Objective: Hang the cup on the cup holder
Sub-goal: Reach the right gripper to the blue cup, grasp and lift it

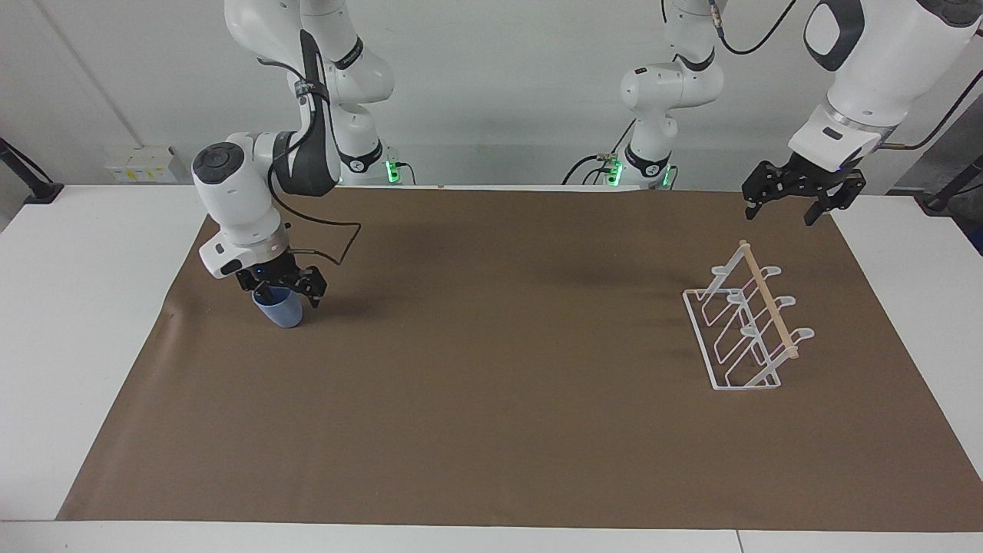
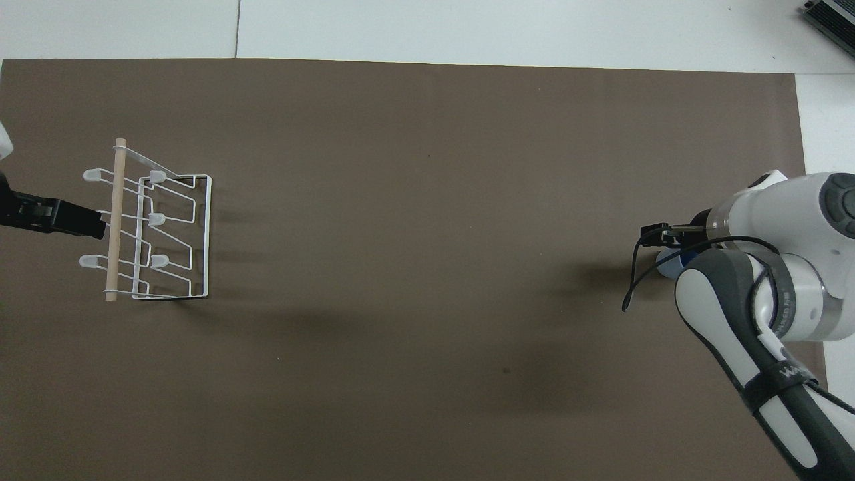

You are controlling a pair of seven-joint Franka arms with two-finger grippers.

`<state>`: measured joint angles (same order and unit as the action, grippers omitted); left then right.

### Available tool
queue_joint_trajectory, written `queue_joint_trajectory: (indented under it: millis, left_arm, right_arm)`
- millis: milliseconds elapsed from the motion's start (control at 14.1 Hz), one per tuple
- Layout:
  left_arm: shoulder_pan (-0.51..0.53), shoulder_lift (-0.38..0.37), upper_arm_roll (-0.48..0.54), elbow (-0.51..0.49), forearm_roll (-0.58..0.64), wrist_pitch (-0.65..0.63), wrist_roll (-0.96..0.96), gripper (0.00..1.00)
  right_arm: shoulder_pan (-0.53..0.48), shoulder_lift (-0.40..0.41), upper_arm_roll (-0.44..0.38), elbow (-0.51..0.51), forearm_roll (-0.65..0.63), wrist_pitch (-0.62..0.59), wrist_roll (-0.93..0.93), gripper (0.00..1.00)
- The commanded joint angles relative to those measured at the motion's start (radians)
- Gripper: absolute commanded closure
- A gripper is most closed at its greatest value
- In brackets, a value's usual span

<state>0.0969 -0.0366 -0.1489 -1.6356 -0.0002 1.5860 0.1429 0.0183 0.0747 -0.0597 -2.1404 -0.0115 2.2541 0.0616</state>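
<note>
The light-blue cup [image 1: 284,314] stands upright on the brown mat toward the right arm's end of the table. My right gripper [image 1: 281,290] is still coming down toward its rim, open; the rim is hidden under it. Whether the fingers touch the cup I cannot tell. In the overhead view only a sliver of the cup [image 2: 668,262] shows beside the right gripper [image 2: 658,235]. The white wire cup holder [image 1: 749,326] with its wooden dowel stands toward the left arm's end, also seen from above [image 2: 157,230]. My left gripper [image 1: 791,201] waits open in the air above the mat's edge near the cup holder.
A brown mat [image 1: 491,399] covers most of the white table [image 1: 69,322]. A black cable [image 1: 338,238] loops from the right arm's wrist above the mat beside the cup. The left gripper [image 2: 83,224] shows in the overhead view beside the cup holder's dowel.
</note>
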Motion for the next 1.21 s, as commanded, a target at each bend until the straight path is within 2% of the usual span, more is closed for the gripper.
queue_joint_trajectory:
  millis: [0, 142, 356, 498, 569, 1138]
  left_arm:
    - [0.0, -0.026, 0.005, -0.026, 0.0, -0.008, -0.003, 0.0]
    - [0.0, -0.026, 0.005, -0.026, 0.0, -0.006, -0.003, 0.0]
    - [0.0, -0.026, 0.005, -0.026, 0.0, -0.006, -0.003, 0.0]
    - [0.0, -0.026, 0.005, -0.026, 0.0, -0.006, -0.003, 0.0]
    - [0.0, -0.026, 0.005, -0.026, 0.0, -0.008, -0.003, 0.0]
    - [0.001, -0.026, 0.006, -0.026, 0.0, -0.008, -0.003, 0.0]
  right_arm:
    - [-0.003, -0.032, 0.003, -0.062, 0.011, 0.022, 0.004, 0.0]
    - [-0.003, -0.041, 0.003, -0.088, 0.011, 0.022, 0.003, 0.0]
    - [-0.006, -0.047, 0.001, -0.101, 0.011, 0.015, -0.016, 0.6]
    - [-0.008, -0.047, 0.001, -0.101, 0.011, 0.004, -0.016, 0.94]
    - [-0.008, -0.047, 0.001, -0.099, 0.011, -0.001, -0.016, 1.0]
    - [-0.014, -0.046, 0.004, -0.058, 0.013, -0.097, -0.034, 1.0]
